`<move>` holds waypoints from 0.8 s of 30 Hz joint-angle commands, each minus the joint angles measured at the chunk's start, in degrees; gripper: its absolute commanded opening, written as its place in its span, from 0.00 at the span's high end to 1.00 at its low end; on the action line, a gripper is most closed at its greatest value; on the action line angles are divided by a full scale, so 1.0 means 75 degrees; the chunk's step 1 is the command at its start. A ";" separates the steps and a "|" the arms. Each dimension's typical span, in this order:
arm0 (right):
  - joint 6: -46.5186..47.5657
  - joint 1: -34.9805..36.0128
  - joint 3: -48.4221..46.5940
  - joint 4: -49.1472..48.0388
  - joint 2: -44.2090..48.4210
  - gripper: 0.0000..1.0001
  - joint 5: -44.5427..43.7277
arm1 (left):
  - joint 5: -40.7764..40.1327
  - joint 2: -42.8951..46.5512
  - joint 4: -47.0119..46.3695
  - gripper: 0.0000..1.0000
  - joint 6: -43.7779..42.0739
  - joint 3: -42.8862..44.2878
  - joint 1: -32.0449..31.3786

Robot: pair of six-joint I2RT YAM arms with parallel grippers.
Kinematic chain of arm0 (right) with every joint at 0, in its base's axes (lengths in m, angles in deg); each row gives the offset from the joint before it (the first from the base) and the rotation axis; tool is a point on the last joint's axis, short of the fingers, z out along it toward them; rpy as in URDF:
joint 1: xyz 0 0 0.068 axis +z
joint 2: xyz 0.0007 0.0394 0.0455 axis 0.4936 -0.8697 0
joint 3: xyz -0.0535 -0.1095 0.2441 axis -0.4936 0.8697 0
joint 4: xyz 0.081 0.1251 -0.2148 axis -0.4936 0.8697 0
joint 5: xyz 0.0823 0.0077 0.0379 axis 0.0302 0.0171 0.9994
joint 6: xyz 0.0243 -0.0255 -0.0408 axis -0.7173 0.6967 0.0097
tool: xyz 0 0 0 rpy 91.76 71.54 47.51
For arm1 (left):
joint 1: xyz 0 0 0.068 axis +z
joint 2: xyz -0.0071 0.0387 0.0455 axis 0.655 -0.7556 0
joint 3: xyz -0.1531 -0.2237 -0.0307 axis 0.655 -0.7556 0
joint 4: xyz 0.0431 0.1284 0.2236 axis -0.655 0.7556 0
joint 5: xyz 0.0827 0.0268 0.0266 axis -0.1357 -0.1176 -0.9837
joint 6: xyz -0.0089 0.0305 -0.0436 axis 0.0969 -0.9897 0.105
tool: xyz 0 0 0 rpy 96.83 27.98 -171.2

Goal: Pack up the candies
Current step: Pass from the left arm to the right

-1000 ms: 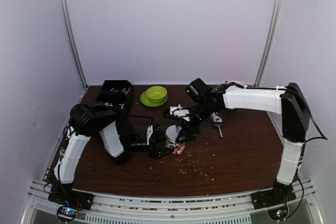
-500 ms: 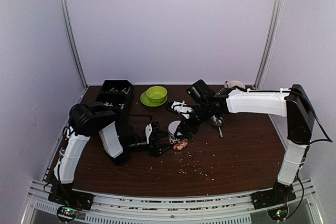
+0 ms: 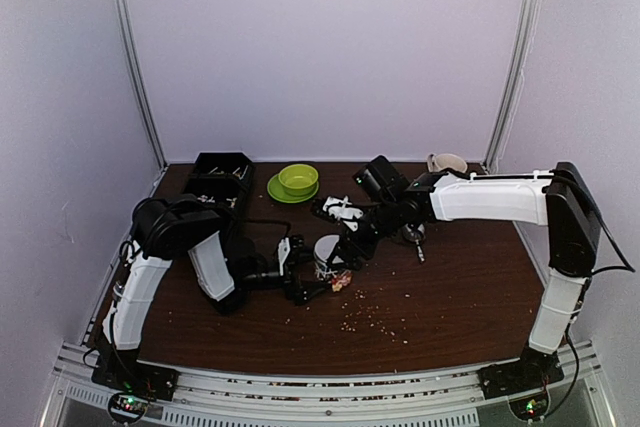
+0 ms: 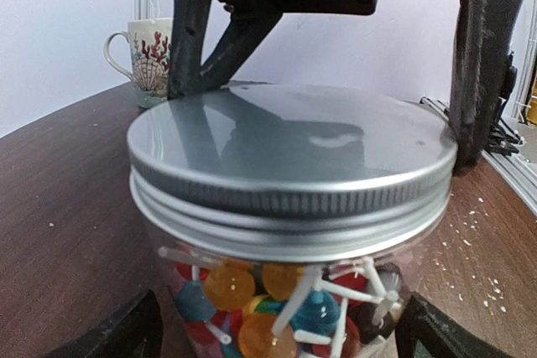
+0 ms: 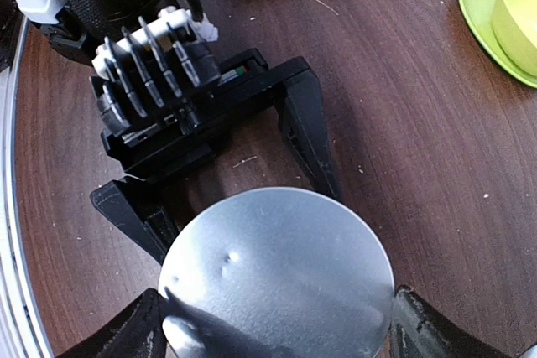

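Top camera hangs high behind the near edge of the table (image 3: pixel 470 282), looking down and forward, far off. Left wrist camera sits low and level, tight against the jar (image 4: pixel 285 295). Right wrist camera stares down at a slant on the lid (image 5: pixel 277 274), close. All three share that jar.

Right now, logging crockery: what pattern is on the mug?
Red coral and a shell on the white mug; best in left wrist view.
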 commanded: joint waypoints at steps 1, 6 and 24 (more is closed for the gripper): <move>0.0324 0.0087 0.0063 0.0166 0.0265 0.17 0.0931 | 0.0301 -0.0386 0.0138 0.02 0.0127 0.0027 0.0071; 0.0484 0.0093 -0.0065 0.0241 0.0156 0.17 0.1079 | 0.0450 -0.0426 0.0138 0.02 0.0152 0.0077 0.0071; -0.0554 0.0198 0.0012 -0.0102 0.0057 0.18 0.0119 | 0.0123 -0.0403 0.0138 0.13 0.0265 0.0061 0.0068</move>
